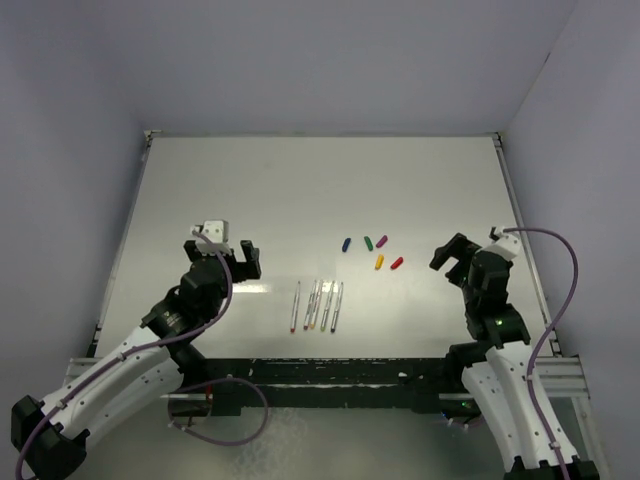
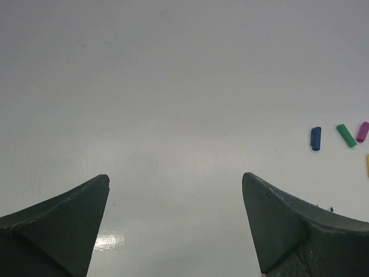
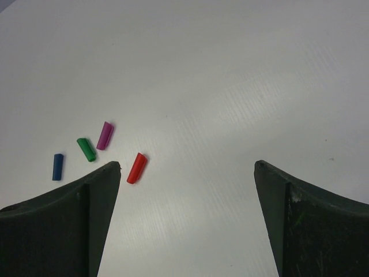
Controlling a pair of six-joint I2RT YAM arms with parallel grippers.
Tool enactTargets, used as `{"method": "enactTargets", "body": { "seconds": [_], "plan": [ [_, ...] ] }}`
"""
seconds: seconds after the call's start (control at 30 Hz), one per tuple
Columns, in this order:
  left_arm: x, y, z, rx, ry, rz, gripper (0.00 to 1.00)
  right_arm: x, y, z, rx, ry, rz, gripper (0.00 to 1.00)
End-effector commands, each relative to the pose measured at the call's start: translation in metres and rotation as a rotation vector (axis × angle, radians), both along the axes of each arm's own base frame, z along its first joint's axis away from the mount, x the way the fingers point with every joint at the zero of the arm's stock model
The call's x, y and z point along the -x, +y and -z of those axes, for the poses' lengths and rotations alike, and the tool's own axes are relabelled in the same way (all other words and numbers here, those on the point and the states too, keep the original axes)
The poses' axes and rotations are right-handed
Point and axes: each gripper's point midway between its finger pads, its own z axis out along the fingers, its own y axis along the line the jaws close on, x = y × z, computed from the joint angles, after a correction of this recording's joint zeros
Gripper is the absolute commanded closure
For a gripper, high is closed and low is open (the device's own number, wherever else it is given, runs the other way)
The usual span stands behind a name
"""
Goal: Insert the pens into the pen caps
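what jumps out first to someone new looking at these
Five bright pen caps lie scattered on the white table, right of centre, with a row of pale pens nearer and left of them. On either side the left gripper and right gripper stand open, holding nothing.

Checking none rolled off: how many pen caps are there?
5, right of centre: blue cap, green cap, purple cap in a row; yellow cap, red cap nearer the pens.

Yellow cap partly beyond right edge
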Motion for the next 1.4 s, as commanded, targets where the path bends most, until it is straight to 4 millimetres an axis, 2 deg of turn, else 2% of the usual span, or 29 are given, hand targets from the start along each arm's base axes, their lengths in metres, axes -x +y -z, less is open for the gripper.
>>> {"method": "enactTargets", "body": {
  "seconds": [0.0, 0.17, 0.37, 0.6, 0.77, 1.03, 1.2, 1.37],
  "plan": [
    [0.001, -0.021, -0.022, 0.012, -0.046, 0.133, 0.01, -0.007, -0.001, -0.013, 0.003, -0.042, 0.009, 0.00],
    [0.005, -0.029, -0.018, -0.011, 0.038, 0.170, 0.01, -0.010, 0.004, -0.015, -0.003, -0.056, -0.022, 0.00],
    [0.013, -0.049, -0.007, -0.018, 0.122, 0.290, 0.01, -0.009, -0.004, -0.015, -0.020, -0.073, 0.040, 0.00],
    [0.023, -0.052, 0.004, 0.037, 0.185, 0.289, 0.01, -0.010, -0.008, -0.011, -0.039, -0.081, 0.084, 0.00],
    [0.029, -0.060, 0.005, 0.094, 0.207, 0.319, 0.01, -0.009, -0.008, -0.013, -0.041, -0.093, 0.082, 0.00],
    [0.043, -0.082, 0.033, 0.096, 0.379, 0.392, 0.01, -0.007, 0.000, -0.016, -0.044, -0.117, 0.024, 0.00],
    [0.051, -0.083, 0.043, 0.107, 0.404, 0.373, 0.01, -0.007, 0.001, -0.017, -0.045, -0.120, 0.018, 0.00],
    [0.057, -0.081, 0.051, 0.107, 0.434, 0.368, 0.01, -0.005, -0.010, -0.012, -0.051, -0.093, 0.101, 0.00]
  ]
}}
